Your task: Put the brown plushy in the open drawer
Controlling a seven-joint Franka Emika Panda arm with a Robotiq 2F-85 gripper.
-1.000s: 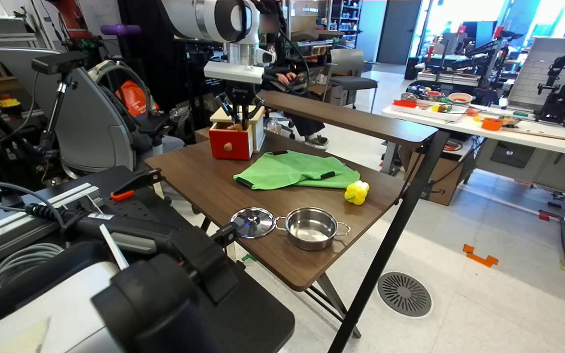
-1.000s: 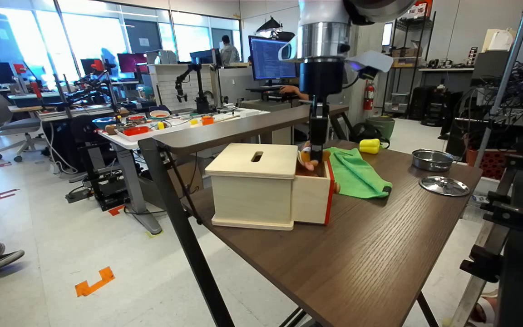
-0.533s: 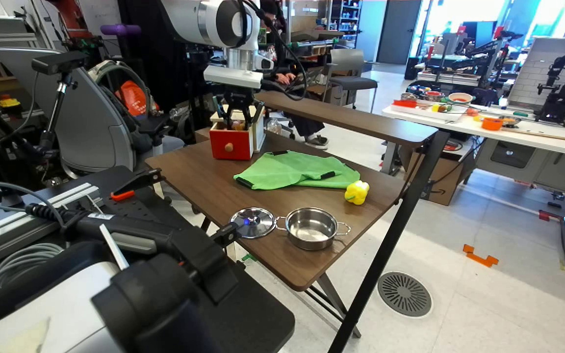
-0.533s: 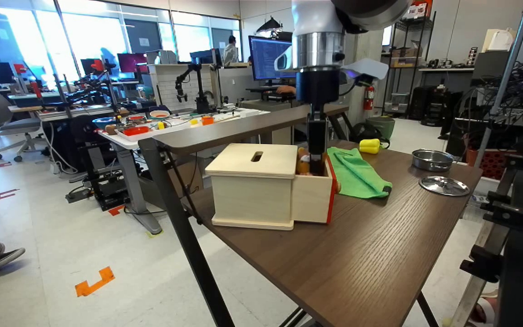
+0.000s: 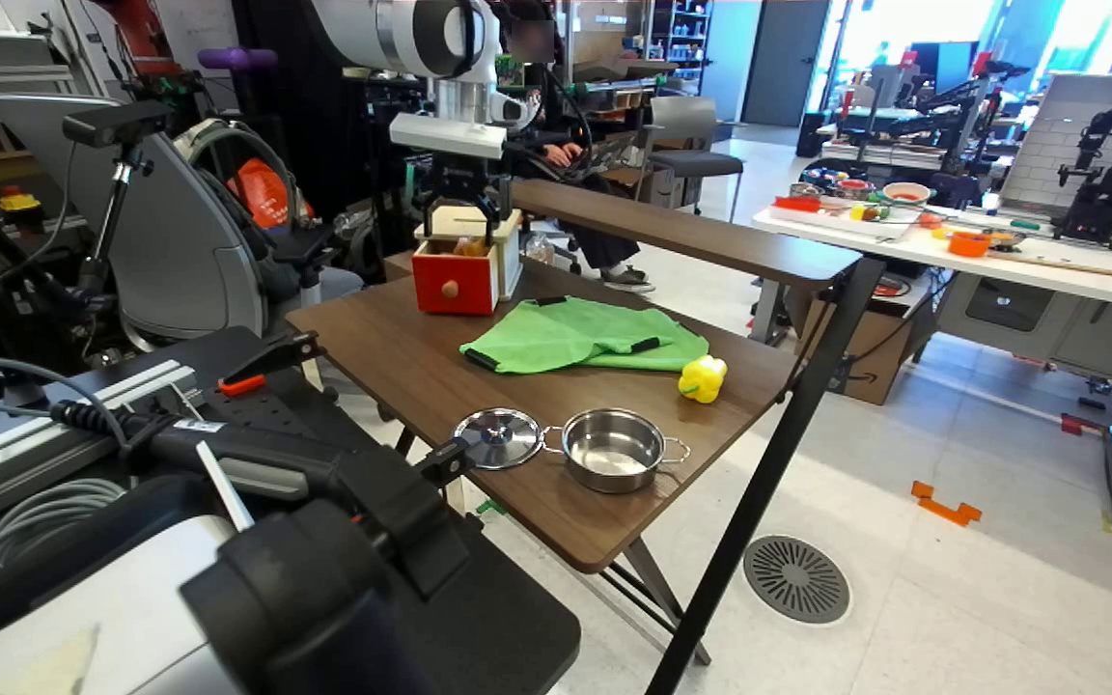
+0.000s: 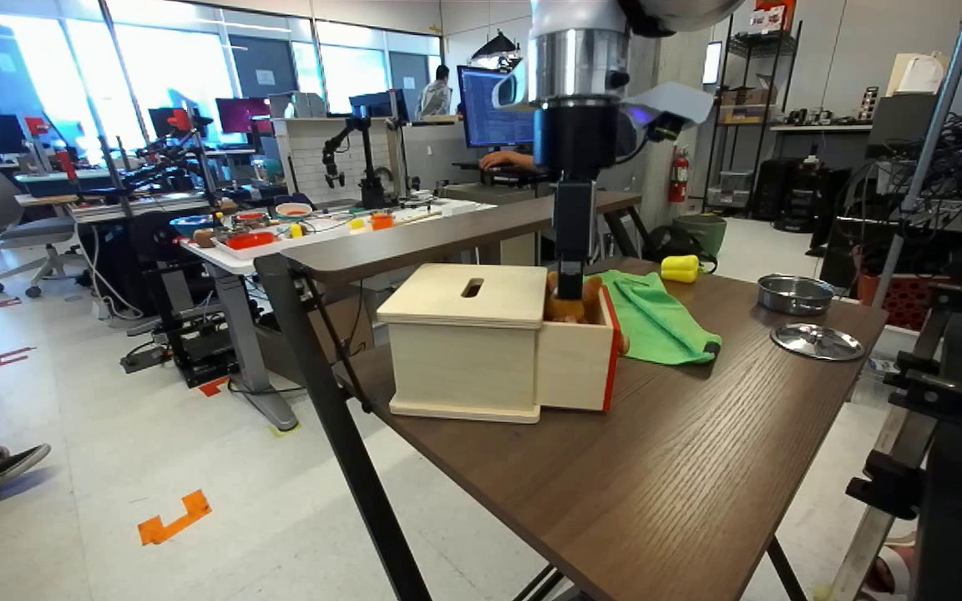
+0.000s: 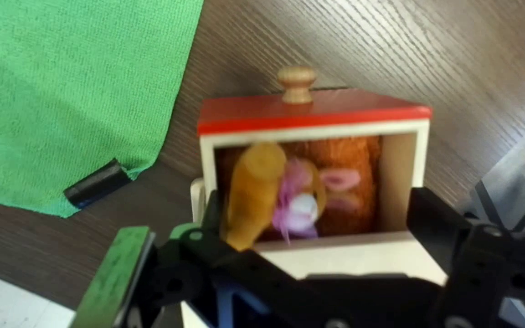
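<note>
The brown plushy (image 7: 351,157) lies inside the open drawer (image 7: 317,119), its orange-brown fur, purple ribbon and white patch blurred in the wrist view. In an exterior view the top of the plushy (image 6: 569,311) shows just above the wall of the drawer (image 6: 573,367). The drawer's red front (image 5: 440,294), with a round wooden knob, stands pulled out from its cream box. Over the drawer my gripper (image 7: 316,206) is open, its fingers wide apart on either side. Nothing is pinched between them. In an exterior view the gripper (image 5: 459,235) hangs at about the drawer's top.
A green cloth (image 5: 580,336) lies beside the drawer unit, and a yellow pepper (image 5: 703,378) sits at its far end. A metal pot (image 5: 614,454) and its lid (image 5: 498,439) stand near the table's corner. A raised wooden shelf (image 6: 448,238) runs behind the cream box (image 6: 464,359).
The fingers have spread from close together at the plushy to wide apart. The gripper dipped into the drawer, then rose a little. The plushy now rests lower, in the drawer.
</note>
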